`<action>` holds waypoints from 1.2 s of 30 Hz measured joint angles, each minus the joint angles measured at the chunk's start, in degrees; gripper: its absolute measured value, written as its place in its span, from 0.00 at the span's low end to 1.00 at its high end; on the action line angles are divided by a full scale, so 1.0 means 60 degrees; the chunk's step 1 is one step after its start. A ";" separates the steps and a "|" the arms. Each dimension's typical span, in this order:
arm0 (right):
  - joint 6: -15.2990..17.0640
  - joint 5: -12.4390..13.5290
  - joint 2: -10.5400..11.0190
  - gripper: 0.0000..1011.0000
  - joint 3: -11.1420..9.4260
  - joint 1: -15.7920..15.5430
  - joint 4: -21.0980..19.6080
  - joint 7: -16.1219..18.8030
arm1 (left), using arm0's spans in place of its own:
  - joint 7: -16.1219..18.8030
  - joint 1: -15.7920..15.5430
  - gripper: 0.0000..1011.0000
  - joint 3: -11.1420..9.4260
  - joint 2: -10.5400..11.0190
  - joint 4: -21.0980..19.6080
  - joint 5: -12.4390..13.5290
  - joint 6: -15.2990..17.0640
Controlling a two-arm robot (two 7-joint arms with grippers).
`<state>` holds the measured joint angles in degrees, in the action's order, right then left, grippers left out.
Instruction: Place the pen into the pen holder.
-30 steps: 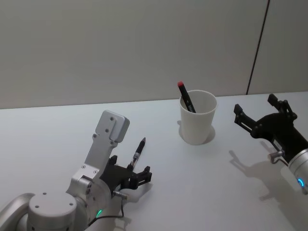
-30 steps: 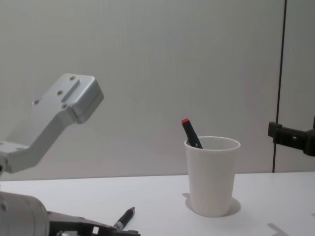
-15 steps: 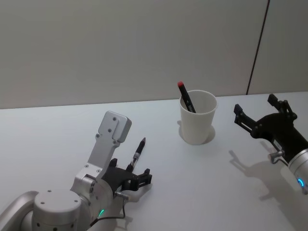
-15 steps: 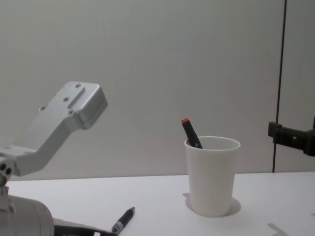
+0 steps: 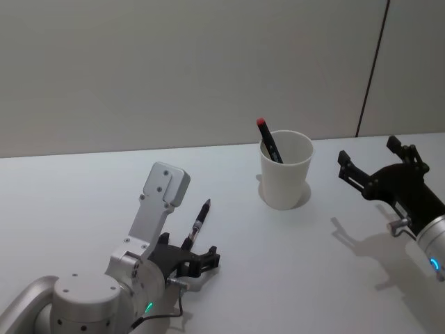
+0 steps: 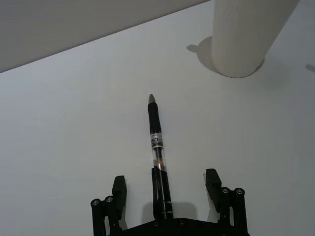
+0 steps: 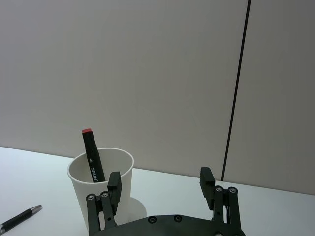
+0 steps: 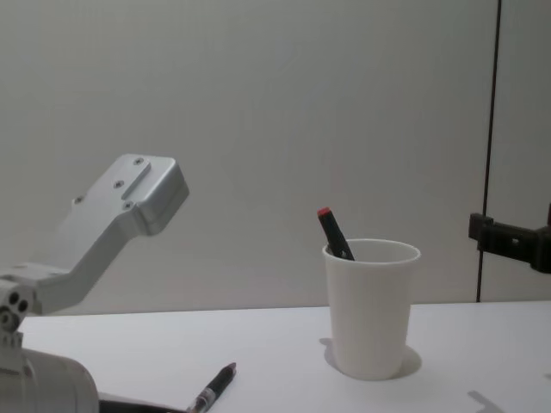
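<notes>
Head view, pen holder (image 5: pixel 286 182): your white paper cup stood upright on the table (image 5: pixel 83 202), with a red-capped marker (image 5: pixel 268 141) leaning inside it and sticking out over the rim on the robot's left.
Head view, pen (image 5: pixel 198 223): it lay flat on the table, left of the pen holder and nearer the robot, well apart from the cup.
Head view, left gripper (image 5: pixel 193 256): you had it low over the table at the pen's rear end, farther from the pen holder than the pen's tip was.
Head view, right gripper (image 5: pixel 368 152): it hung to the right of the pen holder, near it but not touching, with its fingers spread and nothing between them.
Left wrist view, left gripper: its two fingers stood apart on either side of the pen's rear end with a gap on each side, so the pen was not clamped. The tip pointed away from the gripper, and the pen holder's base stood beyond it, off to one side.
Right wrist view, right gripper: its fingers were wide apart and empty, aimed toward the pen holder. The pen lay on the table to the left of the pen holder.
Chest view, pen: its front part lay on the table left of the pen holder.
Chest view, right gripper: one black finger reached in at about the pen holder's rim height, to its right and clear of it.
Chest view, left arm (image 8: pixel 112 215): its grey link rose well left of the pen holder.
</notes>
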<state>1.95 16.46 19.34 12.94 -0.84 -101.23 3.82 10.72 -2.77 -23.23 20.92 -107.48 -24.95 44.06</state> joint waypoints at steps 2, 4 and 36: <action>0.0000 0.0000 0.0000 0.99 0.0000 0.0000 0.0000 0.0000 | 0.0000 -0.0003 0.99 0.0014 -0.0026 0.0018 -0.0007 0.0012; -0.0001 0.0001 0.0000 0.99 0.0000 0.0000 0.0000 0.0000 | 0.0000 -0.0007 0.99 0.0031 -0.0058 0.0040 -0.0015 0.0028; 0.0000 0.0000 0.0000 0.99 0.0000 0.0000 0.0000 0.0000 | -0.0020 -0.0019 0.82 0.0119 -0.0201 0.0139 -0.0023 0.0132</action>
<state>1.95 16.46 19.33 12.94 -0.84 -101.23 3.82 10.60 -2.88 -22.52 19.71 -106.65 -25.09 44.85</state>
